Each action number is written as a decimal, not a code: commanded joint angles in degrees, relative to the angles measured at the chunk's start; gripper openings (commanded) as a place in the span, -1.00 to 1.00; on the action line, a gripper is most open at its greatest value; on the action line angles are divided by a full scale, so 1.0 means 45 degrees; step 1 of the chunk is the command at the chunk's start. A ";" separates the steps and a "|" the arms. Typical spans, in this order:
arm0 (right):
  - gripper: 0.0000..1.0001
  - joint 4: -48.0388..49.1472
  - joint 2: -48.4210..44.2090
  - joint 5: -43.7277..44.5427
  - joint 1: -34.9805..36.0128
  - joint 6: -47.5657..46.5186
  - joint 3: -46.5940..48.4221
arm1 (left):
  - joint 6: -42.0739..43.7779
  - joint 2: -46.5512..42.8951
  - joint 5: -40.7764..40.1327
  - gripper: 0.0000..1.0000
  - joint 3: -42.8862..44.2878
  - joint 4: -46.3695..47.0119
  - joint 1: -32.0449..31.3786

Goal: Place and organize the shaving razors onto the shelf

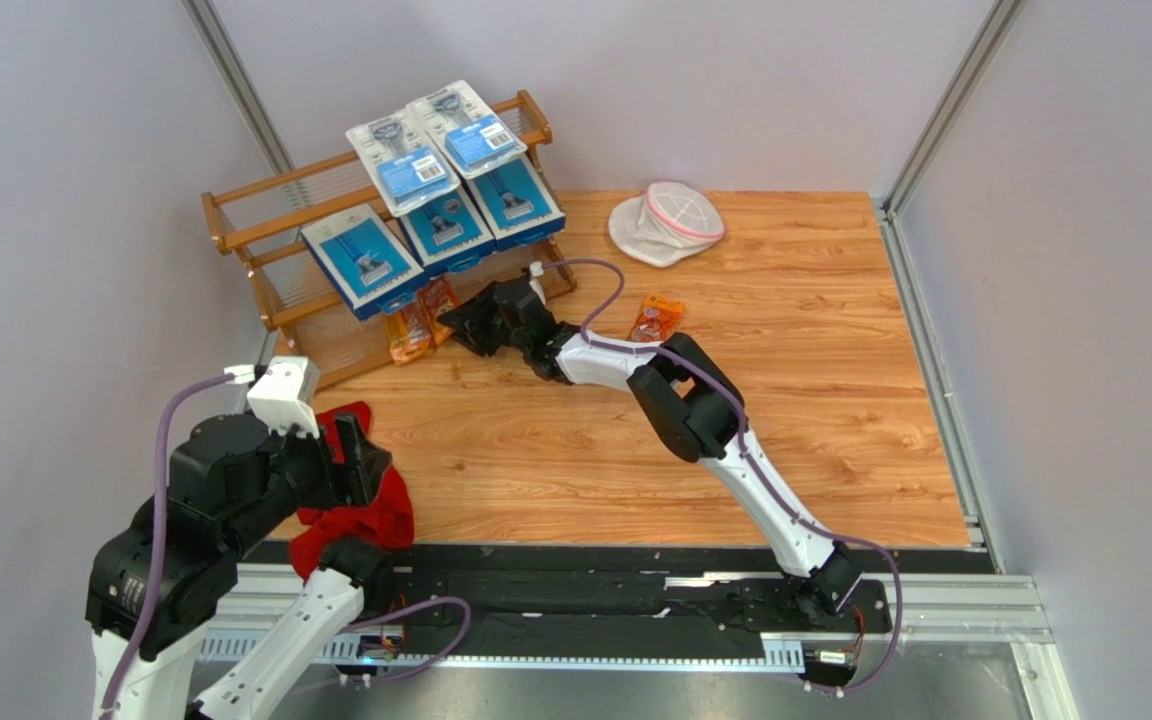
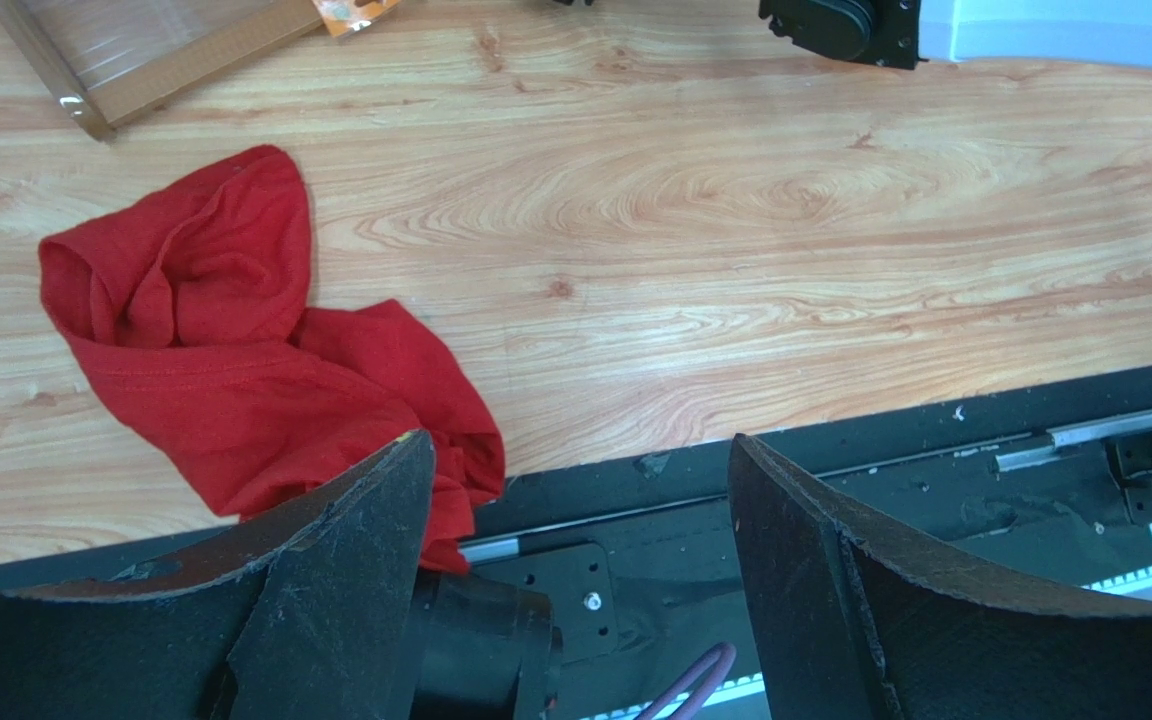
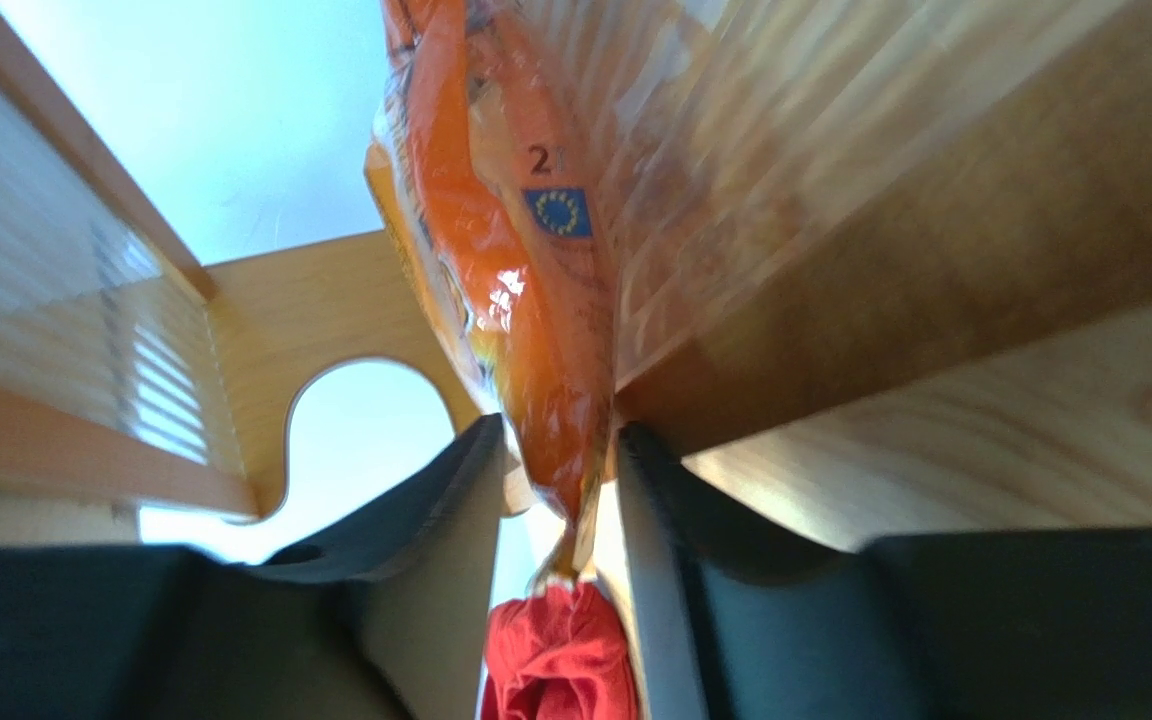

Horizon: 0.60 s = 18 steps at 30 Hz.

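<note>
Shaving razors [image 1: 447, 228]: mostly shelved, by the look of it. Counted on the shelf [image 1: 282, 188], up and beyond the right tool [image 1: 465, 323]:
- three blue boxes [image 1: 364, 258] side by side
- two blister packs [image 1: 405, 162] past them, overlapping their far ends
- which tier for each lot: not clear from above

Low at the shelf's near side, right at that tool's tips: two orange bags [image 1: 411, 330] close together. On the bottom rails or only on the table [image 1: 778, 390] against them: cannot tell.

Right tool, wrist view: jaws part-way apart, one on each side of the lower end of an orange bag. Pinching or merely flanking: cannot tell, no clear gap on either side. Bag upright against the shelf's woodwork, so judged as good as placed.

Left tool [image 2: 582, 450]: spread wide, nothing between the fingers, high over the table's near edge. Red cloth [image 2: 237, 345] crumpled just to its left; not a task item.

Left to do, as judged:
- One loose orange bag [image 1: 657, 318] flat on the table, behind the right tool and beside its forearm, well apart from the shelf. Wants fetching and setting next to the other two.
- Blister packs slightly askew over the boxes; may want squaring up.

White pouch [image 1: 668, 222] farther off to that tool's right; to be left alone.
</note>
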 commanded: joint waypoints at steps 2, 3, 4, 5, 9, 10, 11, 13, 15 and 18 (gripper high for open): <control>-0.06 0.0422 -0.1179 -0.0069 0.0068 -0.0505 -0.1262 | 0.0106 -0.0154 0.0212 0.60 -0.0118 0.0299 0.0039; -0.03 0.0637 -0.1297 -0.0070 0.0068 -0.0525 -0.1418 | 0.0086 -0.0155 0.0251 0.60 -0.0138 0.0299 0.0039; -0.01 0.0735 -0.1395 -0.0070 0.0068 -0.0583 -0.1729 | 0.0067 -0.0174 0.0271 0.60 -0.0138 0.0318 0.0039; 0.01 0.0814 -0.1492 -0.0051 0.0087 -0.0584 -0.1829 | 0.0067 -0.0174 0.0309 0.60 -0.0196 0.0338 0.0039; 0.18 0.0912 -0.1980 -0.0011 0.0087 -0.0818 -0.2318 | 0.0008 -0.0174 0.0388 0.59 -0.0275 0.0357 0.0039; 0.21 0.0951 -0.2020 -0.0050 0.0087 -0.0896 -0.2415 | 0.0008 -0.0174 0.0388 0.60 -0.0275 0.0338 0.0039; 0.24 0.1009 -0.2098 -0.0070 0.0087 -0.0935 -0.2609 | 0.0008 -0.0174 0.0388 0.60 -0.0275 0.0357 0.0039; 0.27 0.1204 -0.2352 -0.0031 0.0126 -0.0955 -0.2883 | -0.0012 -0.0174 0.0407 0.59 -0.0275 0.0377 0.0039; 0.30 0.1555 -0.2508 0.0028 0.0126 -0.1033 -0.3292 | -0.0012 -0.0174 0.0427 0.60 -0.0275 0.0357 0.0039; 0.33 0.2141 -0.2801 -0.0011 0.0146 -0.1033 -0.3819 | -0.0012 -0.0174 0.0408 0.60 -0.0275 0.0338 0.0039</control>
